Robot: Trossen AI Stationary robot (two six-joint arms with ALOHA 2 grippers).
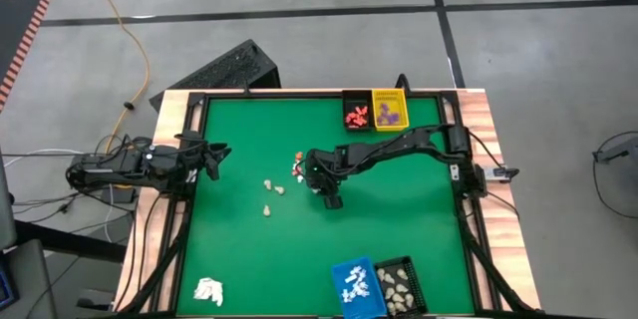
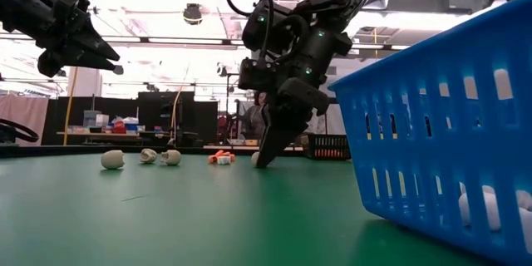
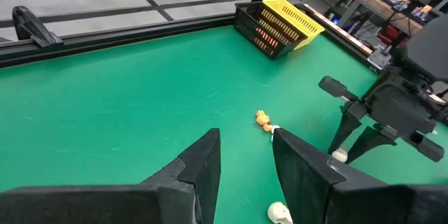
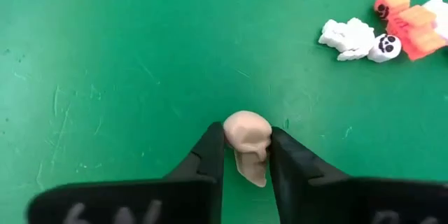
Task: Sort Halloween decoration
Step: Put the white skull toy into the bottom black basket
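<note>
Where felt lies smooth, right tool [image 4: 246,155] pinches beige skull [image 4: 248,140].

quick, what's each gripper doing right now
Left gripper: open, empty, raised over the table's left side.
Right gripper: shut on a beige skull at mid-table.

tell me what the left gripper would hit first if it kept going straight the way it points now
Probably the small orange figurine on the green mat, in line beyond the open left gripper; depth is unclear, so it might pass over it.
</note>
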